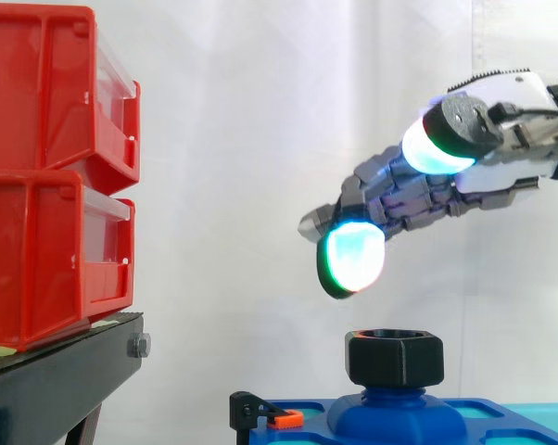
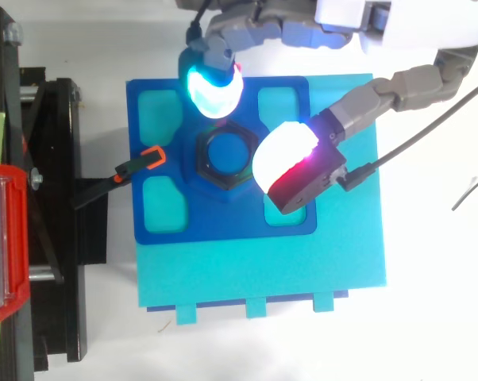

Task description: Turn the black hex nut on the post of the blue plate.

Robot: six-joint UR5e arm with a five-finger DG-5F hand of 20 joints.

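I have the grey-and-white robot hand (image 1: 427, 190) hovering over the work with its fingers spread apart and nothing between them. The black hex nut (image 1: 395, 357) sits on the blue post (image 2: 227, 153) at the middle of the blue plate (image 2: 140, 182), which lies on a flat cyan board (image 2: 263, 270). In the side view the lowest glowing fingertip (image 1: 353, 258) hangs clear above the nut and a little to its left, so there is no contact yet. From above, one pad (image 2: 213, 86) sits over one edge of the nut and another (image 2: 285, 155) over an adjoining side. I judge the step in hand is a sideways move above the nut, before the grip. To do it well, I would bring the pads down level with the nut's flat sides, on opposite faces rather than corners, and close firmly before twisting about the post's axis. I would keep clear of the small black clamp with the orange tip (image 2: 150, 157) at the plate's edge, and of the red plastic bins (image 1: 57, 176) on the black stand (image 1: 57, 380).
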